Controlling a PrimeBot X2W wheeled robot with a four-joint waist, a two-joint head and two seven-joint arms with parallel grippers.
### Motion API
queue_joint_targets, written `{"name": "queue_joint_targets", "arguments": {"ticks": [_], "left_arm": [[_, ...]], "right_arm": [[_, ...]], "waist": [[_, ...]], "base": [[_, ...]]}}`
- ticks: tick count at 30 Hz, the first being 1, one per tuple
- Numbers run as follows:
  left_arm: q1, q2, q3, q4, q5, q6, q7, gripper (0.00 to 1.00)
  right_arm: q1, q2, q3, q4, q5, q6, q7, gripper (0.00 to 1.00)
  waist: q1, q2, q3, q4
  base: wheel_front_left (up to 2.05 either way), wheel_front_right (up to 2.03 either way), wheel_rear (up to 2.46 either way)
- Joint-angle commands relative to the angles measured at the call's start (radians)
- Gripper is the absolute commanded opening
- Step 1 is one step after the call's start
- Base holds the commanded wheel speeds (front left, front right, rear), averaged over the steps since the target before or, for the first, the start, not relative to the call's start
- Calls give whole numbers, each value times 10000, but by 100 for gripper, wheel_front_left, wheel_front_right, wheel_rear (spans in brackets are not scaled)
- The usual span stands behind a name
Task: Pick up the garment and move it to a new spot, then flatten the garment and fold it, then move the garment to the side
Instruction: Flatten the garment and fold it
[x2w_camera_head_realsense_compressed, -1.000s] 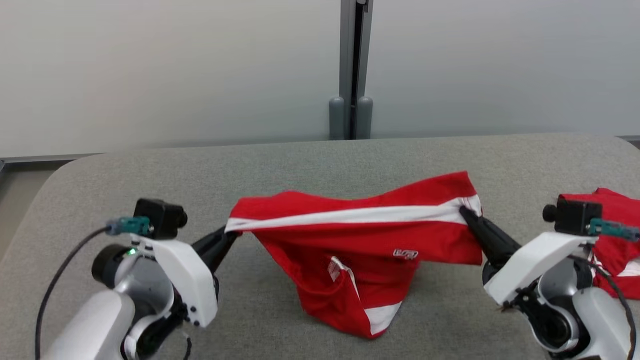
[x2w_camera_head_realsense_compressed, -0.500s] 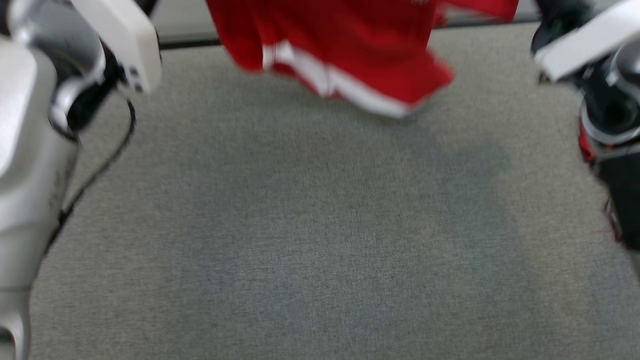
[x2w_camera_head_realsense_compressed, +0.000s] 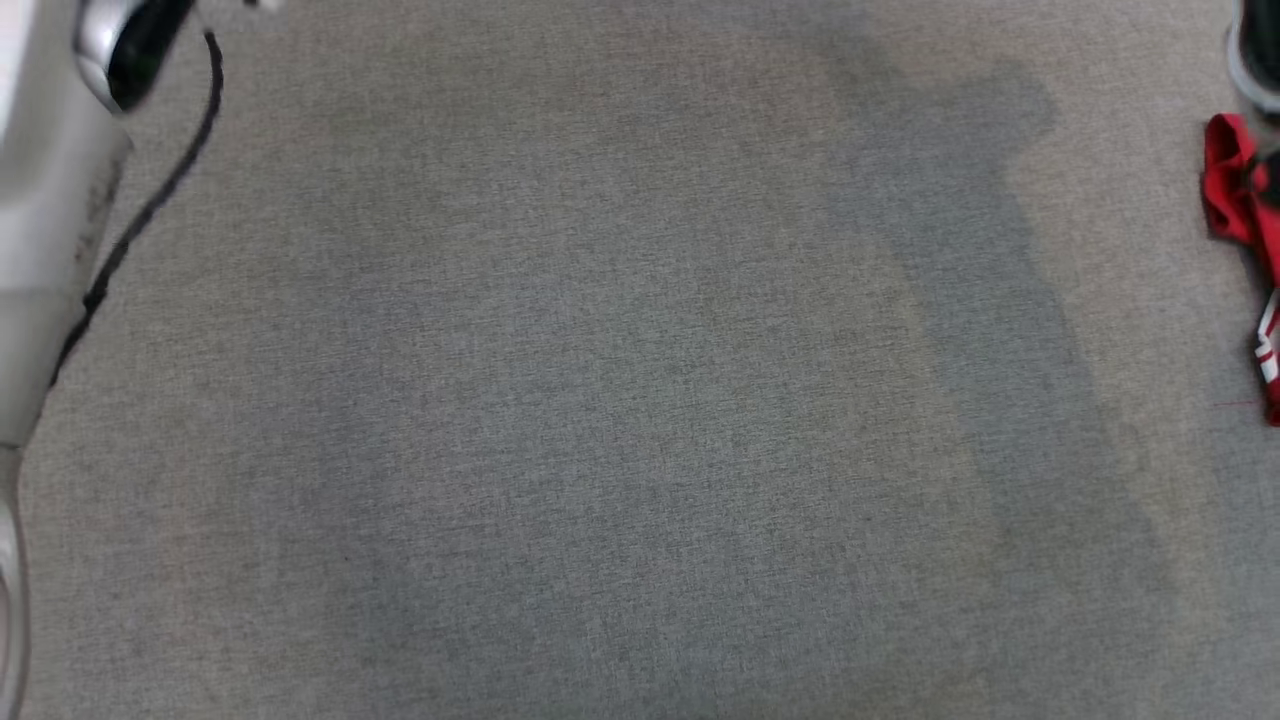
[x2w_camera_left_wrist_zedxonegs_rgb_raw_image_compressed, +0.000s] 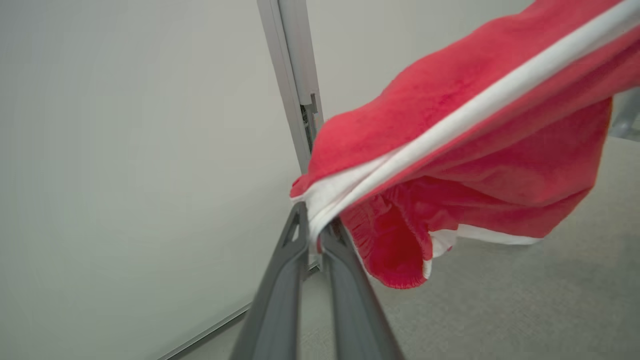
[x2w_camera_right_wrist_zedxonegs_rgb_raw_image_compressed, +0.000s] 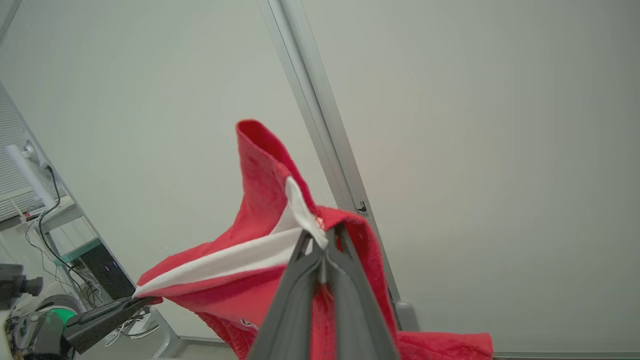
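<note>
Scrap of red cloth (x2w_camera_head_realsense_compressed: 1235, 190), cut off at the head view's right edge (blurry). Left wrist view: left gripper (x2w_camera_left_wrist_zedxonegs_rgb_raw_image_compressed: 315, 227) jaws pinch the garment (x2w_camera_left_wrist_zedxonegs_rgb_raw_image_compressed: 450, 150), which spreads toward the upper right. Right wrist view: right gripper (x2w_camera_right_wrist_zedxonegs_rgb_raw_image_compressed: 324, 237) jaws pinch its white stripe at centre.

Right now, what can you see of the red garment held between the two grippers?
The garment is soft red fabric, shorts by the look, with a white stripe along one edge, white hem trim and a gathered elastic opening. It is lifted above the grey table, stretched between the left gripper and right gripper, each shut on an end of the white stripe; the rest sags below in loose folds.
</note>
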Motion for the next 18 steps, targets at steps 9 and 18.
{"name": "queue_joint_targets", "arguments": {"ticks": [9,18], "left_arm": [[1776,679,-2307,333,-1880,16,-214,0],[4367,1195,-3404,-524,-3340,15,-486,0]], "right_arm": [[2310,-696,1874,-229,1142,-1,-1213,0],[5275,-1340,2970,-820,1922,-1,-1511,0]], "waist": [[0,0,-1027,-94],[0,0,-3421,-36]], "base": [[0,0,0],[0,0,0]]}}
